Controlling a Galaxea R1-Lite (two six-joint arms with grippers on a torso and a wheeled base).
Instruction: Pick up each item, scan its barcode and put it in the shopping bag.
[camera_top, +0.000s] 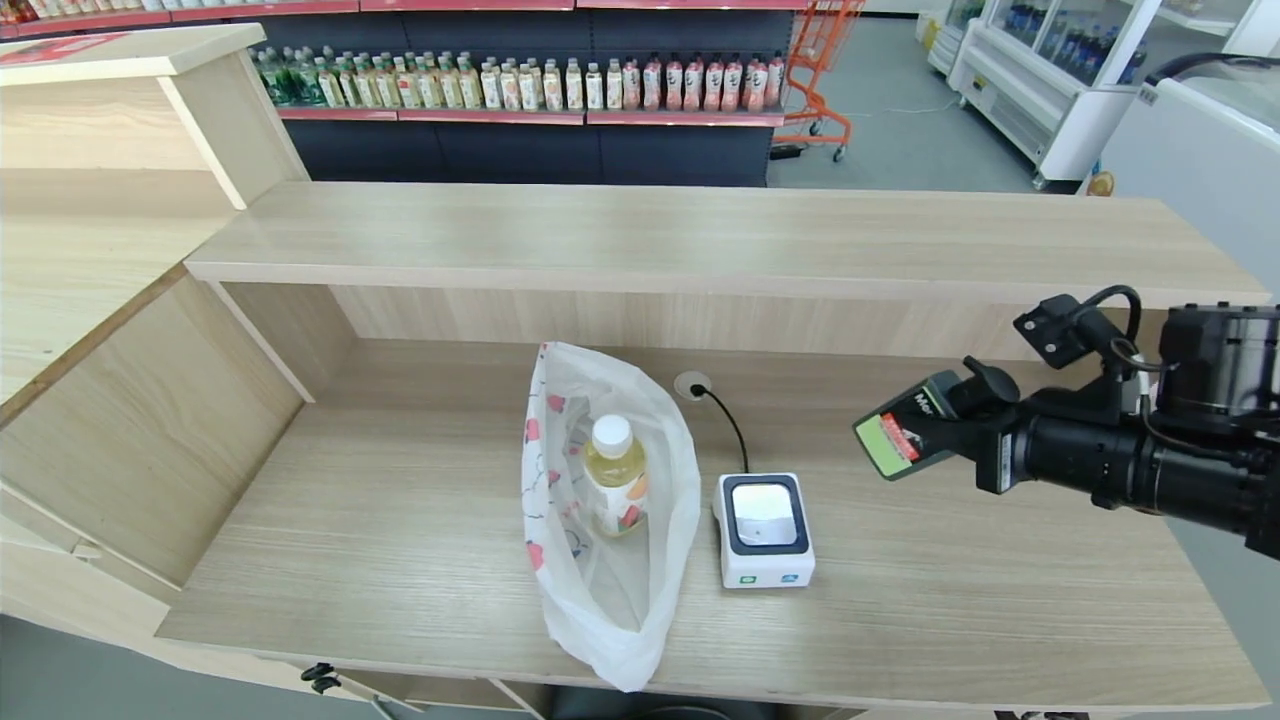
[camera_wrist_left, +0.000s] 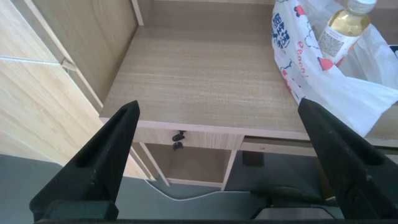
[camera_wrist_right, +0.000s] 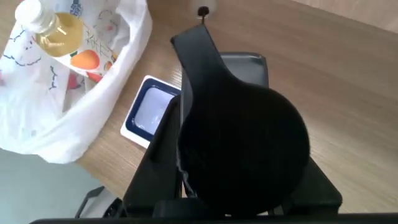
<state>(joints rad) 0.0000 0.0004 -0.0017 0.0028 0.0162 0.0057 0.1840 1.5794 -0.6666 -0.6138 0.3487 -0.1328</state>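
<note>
Box held right of scanner, one bottle bagged.
Left hand (camera_wrist_left: 221, 140) apart, empty, off bench (camera_top: 400, 520) edge; bag (camera_top: 672, 500) mid-frame gapes open, bottle (camera_top: 615, 480) inside; scanner (camera_top: 765, 530) face-up beside it; right hand (camera_top: 960, 415) clamped on box (camera_top: 890, 440), mid-right, on its way to the bag.

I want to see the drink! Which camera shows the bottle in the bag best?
Head view: the bottle shows whole, standing in the shopping bag. Both wrist views catch just its upper part at a picture's edge.
</note>
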